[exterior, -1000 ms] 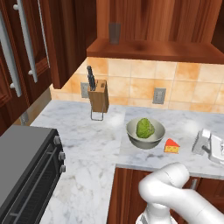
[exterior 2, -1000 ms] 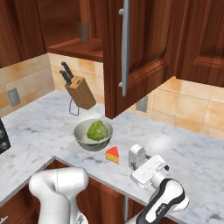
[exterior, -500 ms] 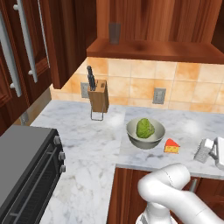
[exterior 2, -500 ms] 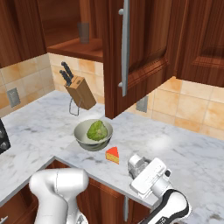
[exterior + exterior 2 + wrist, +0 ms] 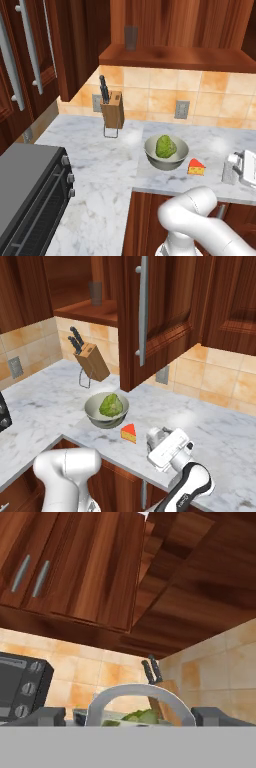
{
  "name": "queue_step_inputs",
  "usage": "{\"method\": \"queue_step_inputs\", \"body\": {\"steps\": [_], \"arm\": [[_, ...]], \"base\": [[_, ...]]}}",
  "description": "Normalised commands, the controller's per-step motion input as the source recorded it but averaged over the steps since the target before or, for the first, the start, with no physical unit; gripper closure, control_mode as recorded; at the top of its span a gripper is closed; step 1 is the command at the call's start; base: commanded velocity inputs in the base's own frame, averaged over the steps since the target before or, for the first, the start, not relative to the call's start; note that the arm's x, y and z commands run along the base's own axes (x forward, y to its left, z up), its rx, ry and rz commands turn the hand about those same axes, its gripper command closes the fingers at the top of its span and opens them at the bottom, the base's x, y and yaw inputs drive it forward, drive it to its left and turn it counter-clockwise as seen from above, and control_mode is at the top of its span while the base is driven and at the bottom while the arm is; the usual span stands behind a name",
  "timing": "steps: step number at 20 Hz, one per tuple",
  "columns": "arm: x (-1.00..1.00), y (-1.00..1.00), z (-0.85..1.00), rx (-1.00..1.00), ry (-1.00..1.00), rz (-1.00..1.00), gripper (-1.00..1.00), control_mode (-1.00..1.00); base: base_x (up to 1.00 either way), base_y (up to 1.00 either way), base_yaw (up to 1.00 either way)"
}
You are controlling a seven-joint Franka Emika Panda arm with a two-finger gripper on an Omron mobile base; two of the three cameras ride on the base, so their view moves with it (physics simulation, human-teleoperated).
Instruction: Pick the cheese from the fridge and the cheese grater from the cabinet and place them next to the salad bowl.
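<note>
Grater (image 5: 156, 440) stands on the table (image 5: 220, 436) beside cheese (image 5: 128, 433) and bowl (image 5: 106, 408), gripper (image 5: 135, 716) fingers spread open around its loop handle. Rigid, light, slippery metal; best held by that handle.

You're in a kitchen: marble counter (image 5: 100, 160), tiled backsplash (image 5: 160, 95), wooden cabinet (image 5: 170, 311), knife block (image 5: 112, 111), toaster oven (image 5: 30, 190).

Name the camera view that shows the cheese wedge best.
The right base view: the cheese lies unobstructed on the counter between the salad bowl and the cheese grater. The left base view shows it too, smaller, right of the bowl. The hand view looks over the grater's handle, cheese not discernible.
</note>
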Motion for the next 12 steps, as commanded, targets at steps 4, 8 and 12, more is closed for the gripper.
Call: {"method": "queue_step_inputs", "body": {"steps": [4, 8, 12], "arm": [[0.01, -0.41, 0.51, 0.07, -0.01, -0.01, -1.0, -1.0], [-0.29, -0.31, 0.34, 0.08, -0.07, 0.0, -1.0, -1.0], [-0.29, -0.16, 0.35, 0.06, -0.08, 0.0, -1.0, -1.0]], "base": [[0.0, 0.0, 0.0], [0.0, 0.0, 0.0], [0.0, 0.0, 0.0]]}}
